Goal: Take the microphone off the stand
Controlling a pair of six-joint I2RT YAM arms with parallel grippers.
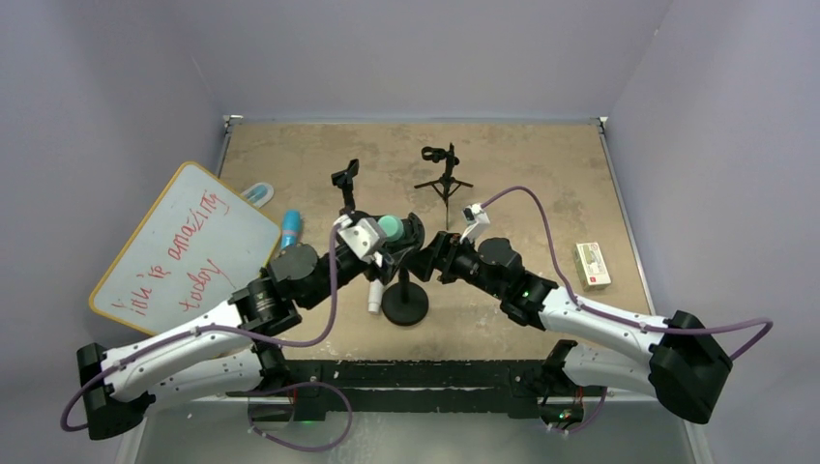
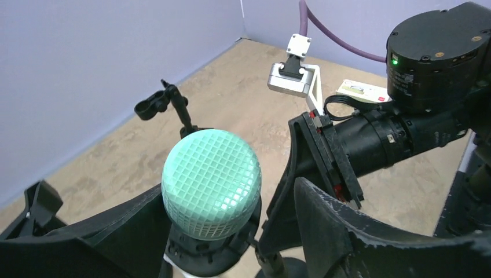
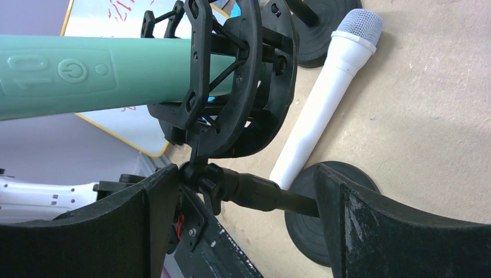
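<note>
**Bracketing the Green Microphone on Its Stand**

At the near edge of the counter (image 1: 541, 164) the two arms reach inward and meet over a stand (image 1: 405, 302), whose round black base sits just ahead of them. The left fingers (image 2: 353, 237) are released and spread either side of the green microphone (image 2: 211, 182), whose mesh head rises between them. The finger on the right of that view is plainly clear of the head. The other lies close against it, and I cannot tell whether it touches. The right fingers (image 3: 399, 231) are likewise released and wide apart. The stand's pole (image 3: 260, 194) and its swivel joint lie between them, and neither finger touches it.

The green microphone sits in the stand. Its body, with a power button on the side, passes through the rings of a black shock mount (image 3: 231, 87) atop the pole. A white microphone (image 3: 324, 104) with a grey mesh head lies flat on the counter just beside the base.

Farther out, a whiteboard (image 1: 184, 246) with red handwriting sits at the left, with a small blue object (image 1: 290, 227) by its far corner. A small white box (image 1: 592, 263) lies to the right. Toward the back stand a small black tripod (image 1: 445, 179) with a clip on top and another black clip holder (image 1: 345, 179).
</note>
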